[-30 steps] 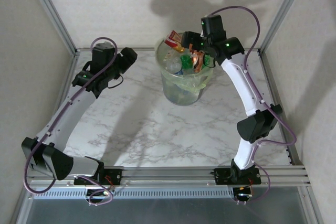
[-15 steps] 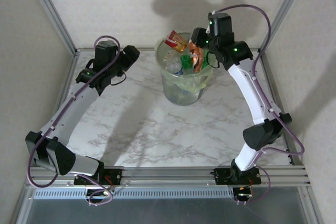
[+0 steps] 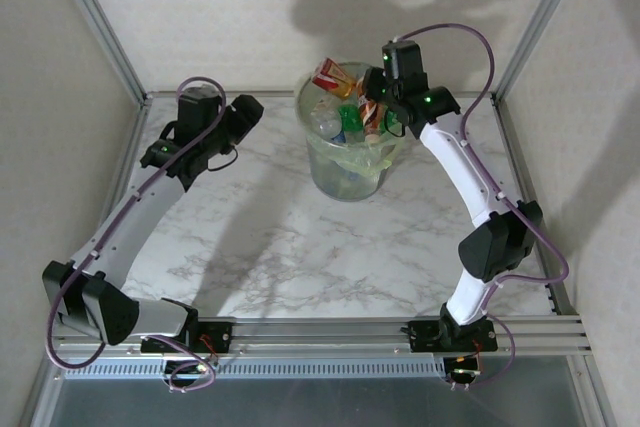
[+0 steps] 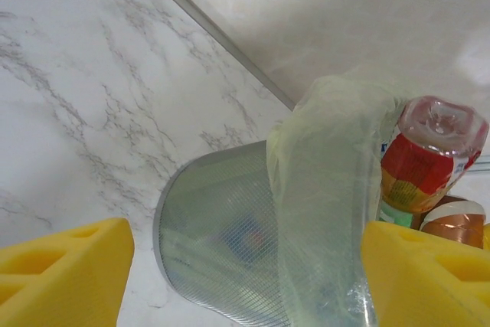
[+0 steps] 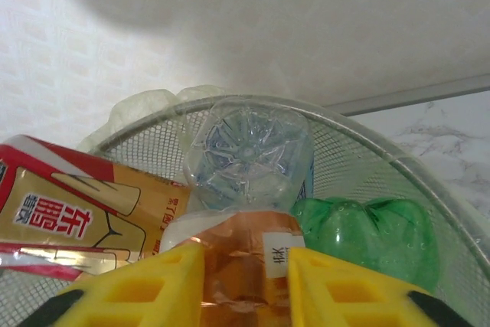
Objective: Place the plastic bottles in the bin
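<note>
The bin (image 3: 350, 169) stands at the back centre, a round mesh bucket lined with a pale-green bag and piled with crushed plastic bottles. My right gripper (image 3: 373, 113) hangs over its right rim, partly open around an orange-brown labelled bottle (image 5: 239, 262). Just beyond that bottle lie a clear bottle (image 5: 246, 151), a green bottle (image 5: 369, 237) and a red-and-tan labelled bottle (image 5: 69, 206). My left gripper (image 3: 247, 107) is open, left of the bin and apart from it. Between its yellow fingers (image 4: 61, 266) I see the bin wall (image 4: 218, 243) and a red-labelled bottle (image 4: 429, 155) sticking up.
The bin sits on a white marble-patterned table (image 3: 270, 237). Grey metal frame posts (image 3: 95, 22) rise at the back corners, with walls close behind the bin. A rail (image 3: 330, 332) runs along the near edge at the arm bases.
The right arm shifted only a little over the bin's right rim, and its gripper partly closed around the bottle. The left arm barely shifted.
</note>
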